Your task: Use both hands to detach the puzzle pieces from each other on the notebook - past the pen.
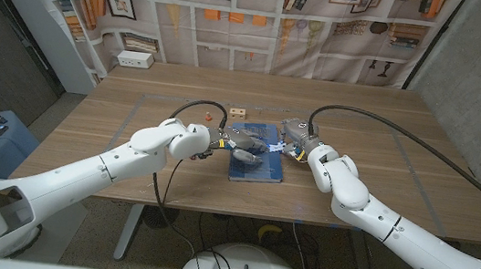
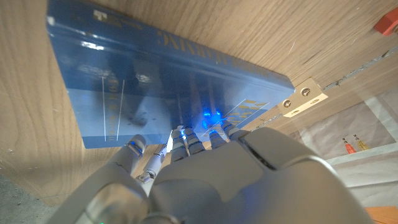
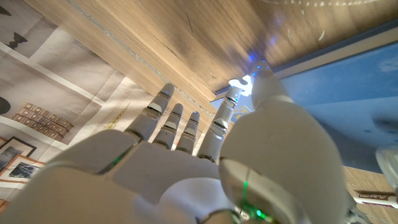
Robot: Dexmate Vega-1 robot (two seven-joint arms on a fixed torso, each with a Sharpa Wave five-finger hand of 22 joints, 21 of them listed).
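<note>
The left robot hand is held over the blue hardcover notebook (image 1: 259,168), the right beside its right edge; grips cannot be told. Pieces should be pulled apart evenly.

From behind the right hand (image 3: 205,168), its pale back bulks large, the fingers (image 3: 173,127) reaching side by side toward the wooden table (image 3: 205,43). A blue light glows at one fingertip, just beside the edge of the blue notebook (image 3: 354,99). A patterned backdrop (image 3: 43,81) hangs past the table's far edge. A pen (image 3: 376,198) lies near the notebook.
</note>
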